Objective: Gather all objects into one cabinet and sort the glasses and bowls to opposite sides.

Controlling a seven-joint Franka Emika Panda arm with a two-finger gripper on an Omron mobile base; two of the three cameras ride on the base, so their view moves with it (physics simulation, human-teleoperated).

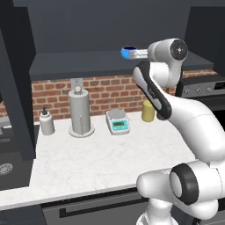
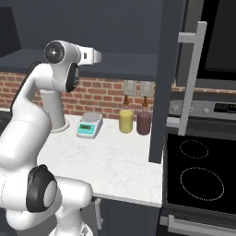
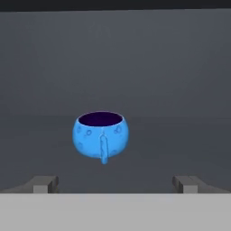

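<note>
Your hand (image 3: 115,182) was raised to the cabinet (image 1: 88,61), its 2 fingers spread wide apart and clamped on nothing. The small blue mug (image 3: 100,135) stood upright on the dark cabinet shelf just ahead of the fingertips, centred between them, not touching either. On the counter (image 1: 96,158) below stood a paper-towel holder (image 1: 81,112), a scale (image 1: 117,121) and a yellow canister (image 1: 148,110).

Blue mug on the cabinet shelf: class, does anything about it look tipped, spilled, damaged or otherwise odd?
Nothing stands out. The blue mug sits upright on the dark shelf, unbroken, its dark inside showing no contents and nothing spilled around it. The open gripper faces it without touching.
</note>
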